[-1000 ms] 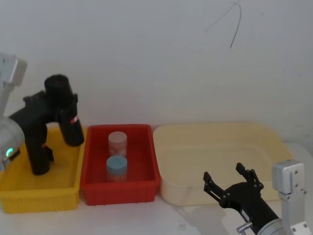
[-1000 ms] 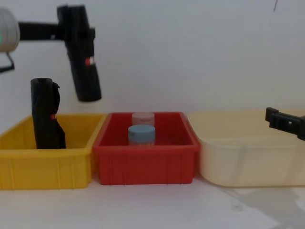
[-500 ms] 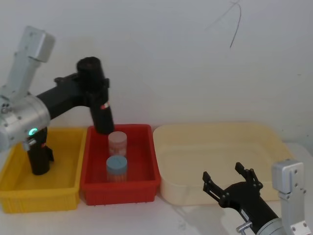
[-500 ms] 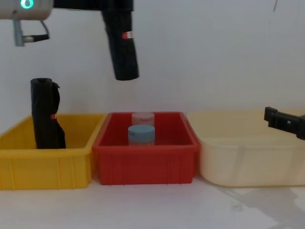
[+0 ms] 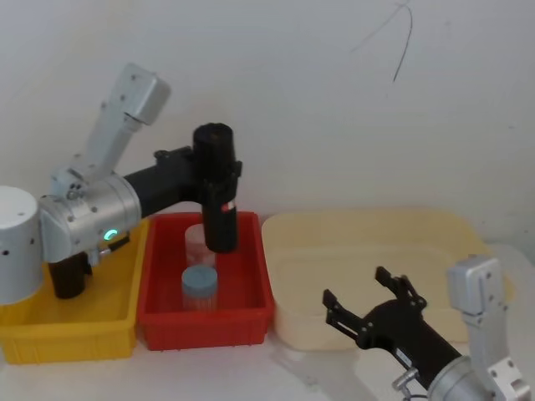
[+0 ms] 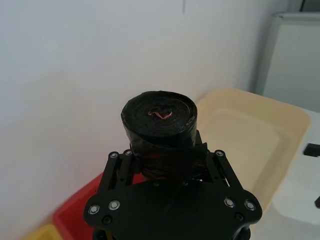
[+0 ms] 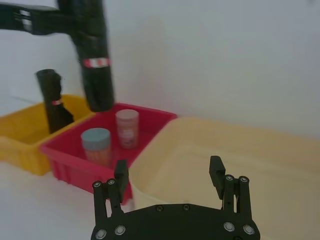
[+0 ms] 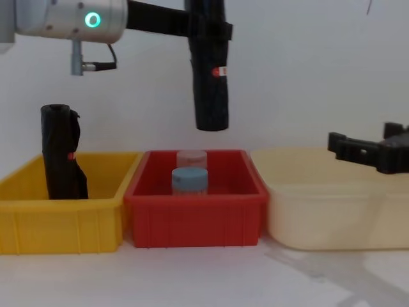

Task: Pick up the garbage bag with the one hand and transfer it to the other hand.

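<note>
While the garbage bag (image 5: 220, 219), a black roll, is held upright over the red bin (image 5: 259, 284), clamped near its top by the left gripper (image 5: 216, 167), the carry-over is judged underway, and next it must be brought btwn the spread-apart fingers of the right gripper (image 5: 358, 290).

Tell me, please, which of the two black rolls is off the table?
The smooth roll with the red-and-white sticker, which the left gripper holds in the air above the red bin; the lumpier roll stands in the yellow bin.
</note>
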